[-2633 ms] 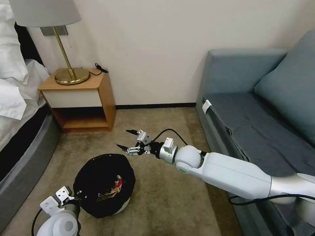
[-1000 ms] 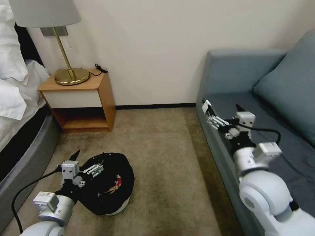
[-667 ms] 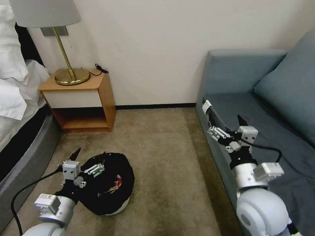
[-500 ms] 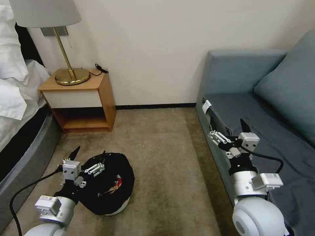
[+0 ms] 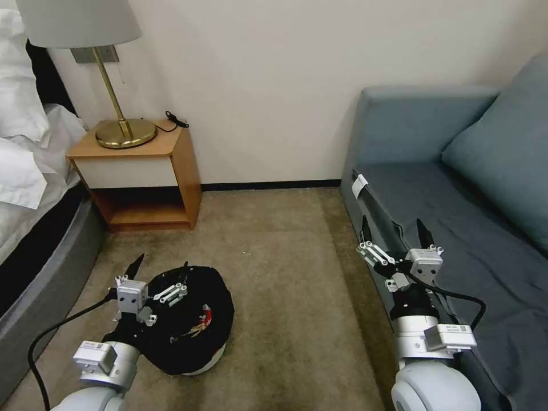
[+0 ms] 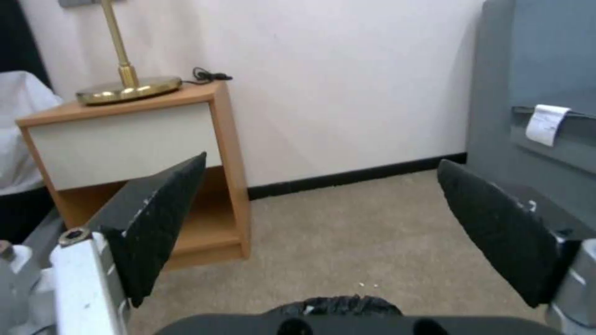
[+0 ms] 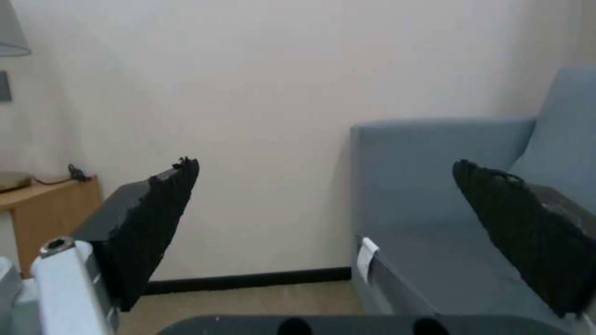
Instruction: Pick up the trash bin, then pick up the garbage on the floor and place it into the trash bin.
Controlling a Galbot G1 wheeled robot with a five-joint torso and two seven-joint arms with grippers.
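Observation:
The trash bin (image 5: 212, 355), white with a black bag (image 5: 171, 325) folded over its rim, stands on the beige carpet floor (image 5: 285, 274) at the lower left. Garbage, a red-and-white wrapper (image 5: 203, 324), lies inside it. My left gripper (image 5: 161, 267) is open, pointing forward over the bin's near-left rim. In the left wrist view that gripper (image 6: 321, 162) has its fingers spread wide, with the black bag (image 6: 338, 304) just below them. My right gripper (image 5: 393, 228) is open and empty at the sofa's front edge. In the right wrist view it (image 7: 326, 164) faces the wall.
A wooden nightstand (image 5: 140, 171) with a brass lamp (image 5: 123, 131) stands at the back left, beside the bed (image 5: 34, 240). A blue-grey sofa (image 5: 456, 228) runs along the right. Open carpet lies between the bin and the sofa.
My right arm pulled back from above the bin to the sofa's front edge, and rose higher. My left gripper rose from the bin's near rim and edged forward. The bin stayed put.

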